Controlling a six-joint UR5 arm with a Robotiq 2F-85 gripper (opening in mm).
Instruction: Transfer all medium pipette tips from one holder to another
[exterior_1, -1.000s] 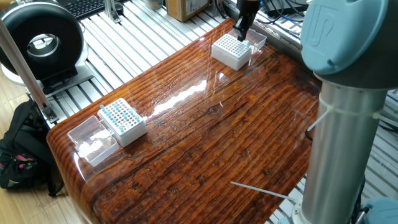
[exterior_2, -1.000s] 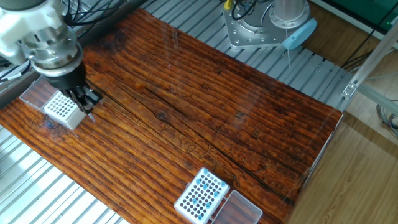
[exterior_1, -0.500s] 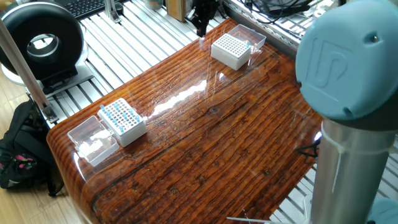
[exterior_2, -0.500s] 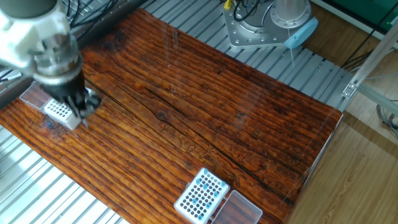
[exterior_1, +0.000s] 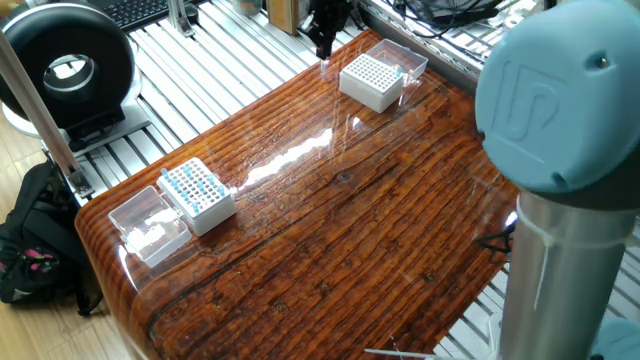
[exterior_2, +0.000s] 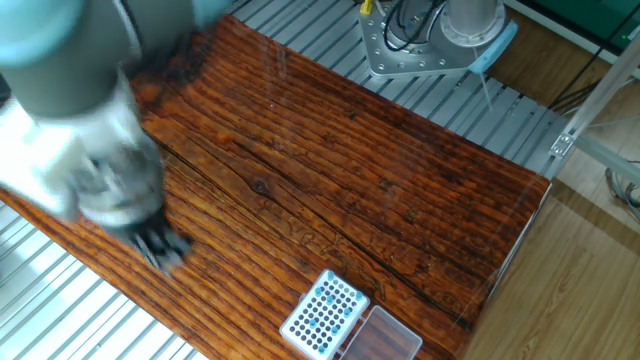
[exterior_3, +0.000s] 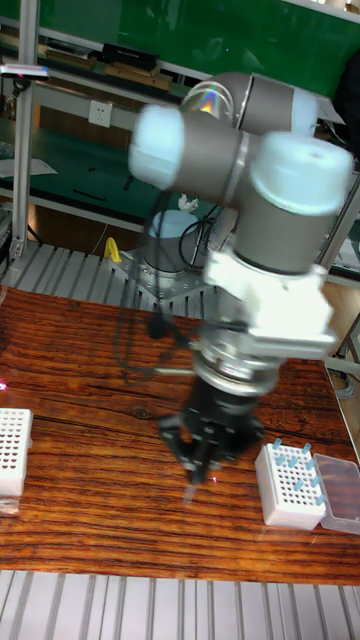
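Grey and blurred, the arm (exterior_3: 240, 170) reaches down over the wooden table (exterior_1: 380, 220), its gripper (exterior_3: 195, 478) pointing at the boards; whether the jaws pinch anything cannot be told. Medium pipette tips (exterior_3: 300, 470) stand in the white tip box (exterior_3: 290, 490) just beside it.

Wooden table (exterior_1: 340, 230) is the landmark, sitting on a slotted metal frame (exterior_1: 230, 60). Black round device (exterior_1: 65, 65) stands off its far left corner, black bag (exterior_1: 35, 255) on the floor below that. Keyboard (exterior_1: 135, 10) beyond the device. Cardboard box (exterior_1: 295, 12) past the table's far edge.
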